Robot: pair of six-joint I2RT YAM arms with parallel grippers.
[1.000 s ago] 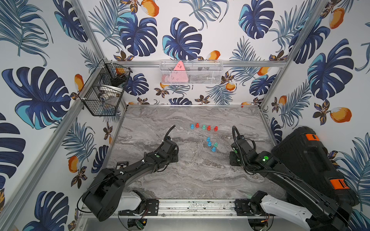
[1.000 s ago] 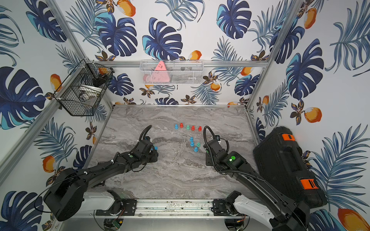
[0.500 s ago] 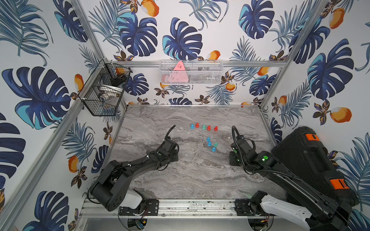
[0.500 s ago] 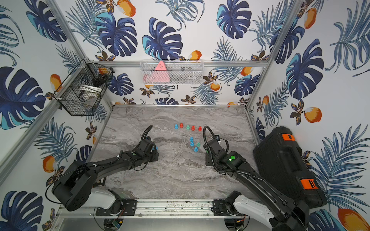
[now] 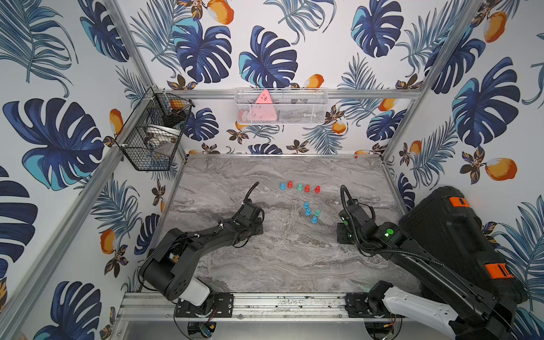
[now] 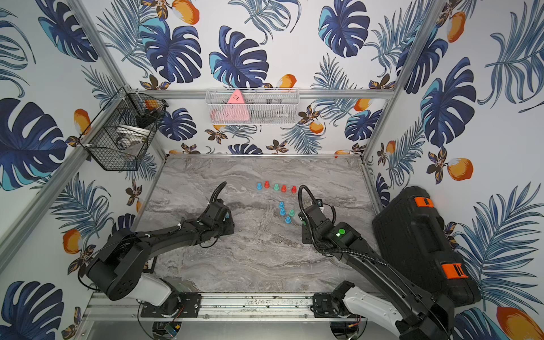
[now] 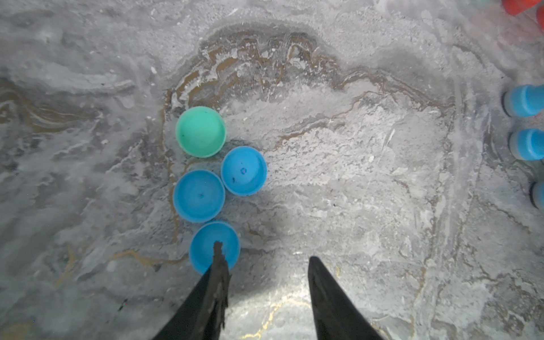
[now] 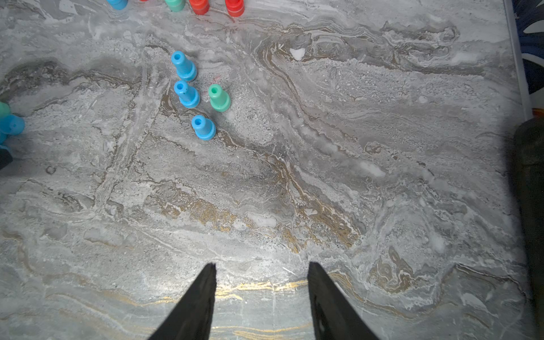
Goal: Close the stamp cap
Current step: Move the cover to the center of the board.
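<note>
Left gripper is shown with its two black fingers parted and nothing clamped between them, held low over the grey marble-patterned tabletop. One fingertip is seen across the open mouth of the nearest blue round plastic cap, and the other is placed off to its side; whether the cap is touched cannot be told. Just past it, three more upturned caps are packed together: a second blue cap, a third blue cap and a green cap. The right gripper is likewise spread and empty above bare marble, well apart from the caps, with a black hard case with orange latches laid beside its arm. Farther out, between the two arms in both top views, four small peg-shaped plastic stamps are stood upright in a tight group: a near blue stamp, a green stamp, a middle blue stamp and a far blue stamp. Beyond them a row of five stamps is set out, coloured blue, red, green, red, red. On the back wall a white mesh basket is hung; on the side wall, a black wire basket.
</note>
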